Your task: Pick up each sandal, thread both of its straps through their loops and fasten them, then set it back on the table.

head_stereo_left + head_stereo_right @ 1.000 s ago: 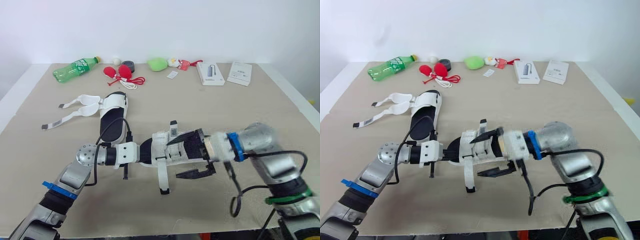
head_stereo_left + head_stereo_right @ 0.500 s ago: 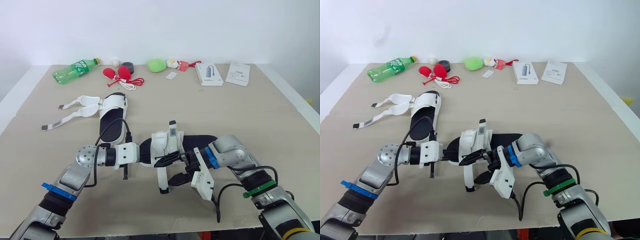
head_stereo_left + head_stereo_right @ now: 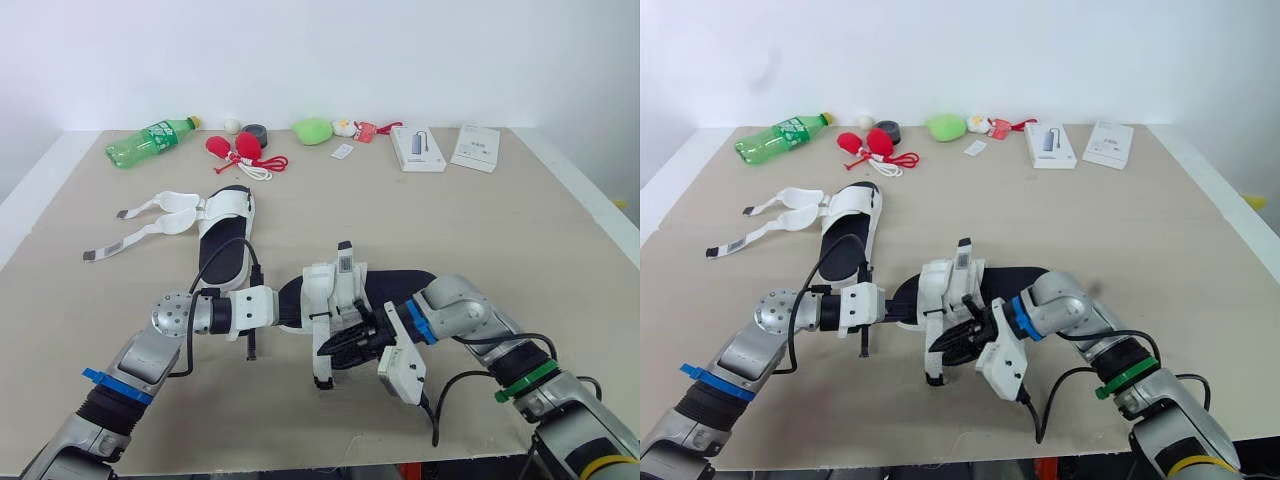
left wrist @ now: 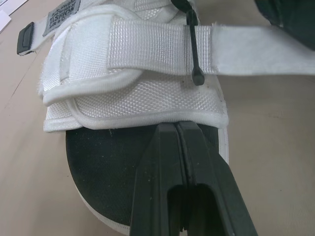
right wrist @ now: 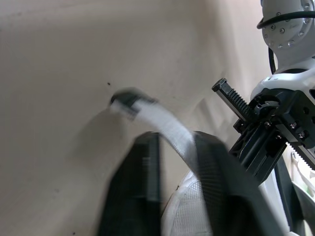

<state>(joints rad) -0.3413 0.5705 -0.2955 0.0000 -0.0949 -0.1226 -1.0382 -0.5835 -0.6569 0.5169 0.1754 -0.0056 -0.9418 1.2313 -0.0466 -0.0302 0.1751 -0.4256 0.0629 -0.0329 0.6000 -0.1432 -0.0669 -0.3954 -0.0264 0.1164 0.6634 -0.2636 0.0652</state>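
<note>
Strap [image 3: 320, 368] between right claw [image 3: 345, 345] fingers [image 5: 134, 196], sandal [image 3: 402, 283] adjacent

A grey tag [image 4: 63, 14] is sewn on the strap [image 4: 147, 46] of the held sandal [image 4: 133, 93]. Its print may be "FASHION", but this cannot be read with certainty. Well beyond the sandal, the label of the bottle [image 3: 150, 138] and the print on two boxes [image 3: 420, 147] cannot be read.

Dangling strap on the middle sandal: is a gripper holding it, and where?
Not yet, the right gripper is closing on the white strap midway, between the sandal and the strap's black tip.
</note>
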